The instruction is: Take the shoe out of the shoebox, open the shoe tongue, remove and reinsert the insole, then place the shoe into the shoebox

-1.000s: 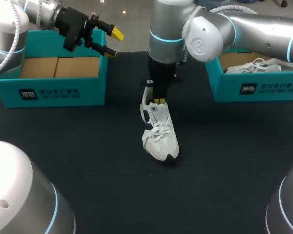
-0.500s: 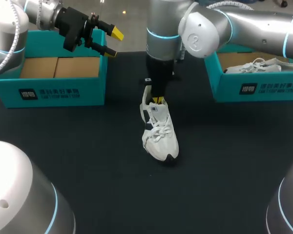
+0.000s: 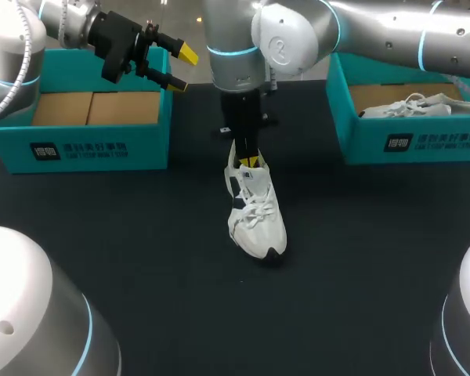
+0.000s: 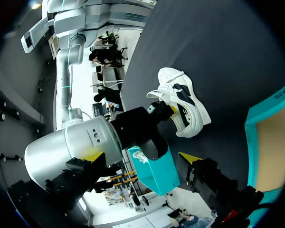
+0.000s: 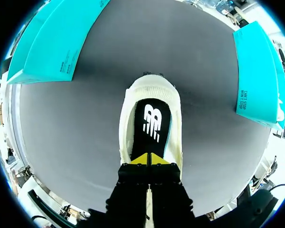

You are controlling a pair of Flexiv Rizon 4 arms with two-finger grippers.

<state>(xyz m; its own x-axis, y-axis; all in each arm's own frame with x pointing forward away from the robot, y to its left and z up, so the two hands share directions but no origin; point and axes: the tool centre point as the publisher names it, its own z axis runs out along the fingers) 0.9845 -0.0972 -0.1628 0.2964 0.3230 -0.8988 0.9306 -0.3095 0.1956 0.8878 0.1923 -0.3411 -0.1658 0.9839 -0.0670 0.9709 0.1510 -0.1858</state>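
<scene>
Dark table [image 3: 141, 235] cloth runs across the whole workspace, and near its middle a white shoe [image 3: 258, 223] stands upright on its sole, outside both boxes, with its black-trimmed toe towards the near edge and its heel towards the far edge. Its laces [image 3: 254, 210] lie loose and crossed over the upper. Seen from the right wrist, the mouth of the shoe gapes wide and the black insole [image 5: 151, 123] with its white mark lies flat inside.

Just behind the laces, the right claw [image 3: 252, 162] comes straight down at the top of the tongue [image 3: 247, 176]. Its two yellow tips are pressed together with no gap showing. Whether a fold of the tongue is pinched between them I cannot tell. The right arm [image 3: 298, 31] enters from the right and reaches past the centre to stand over the shoe.

Farther back on the left sits a teal shoebox [image 3: 86, 149] with brown card showing inside. Well apart on the right is a second teal shoebox [image 3: 415, 141] holding another white shoe [image 3: 411, 106]. Above the far right corner of the left box hangs the left claw [image 3: 182, 69], fingers spread apart and holding nothing.
</scene>
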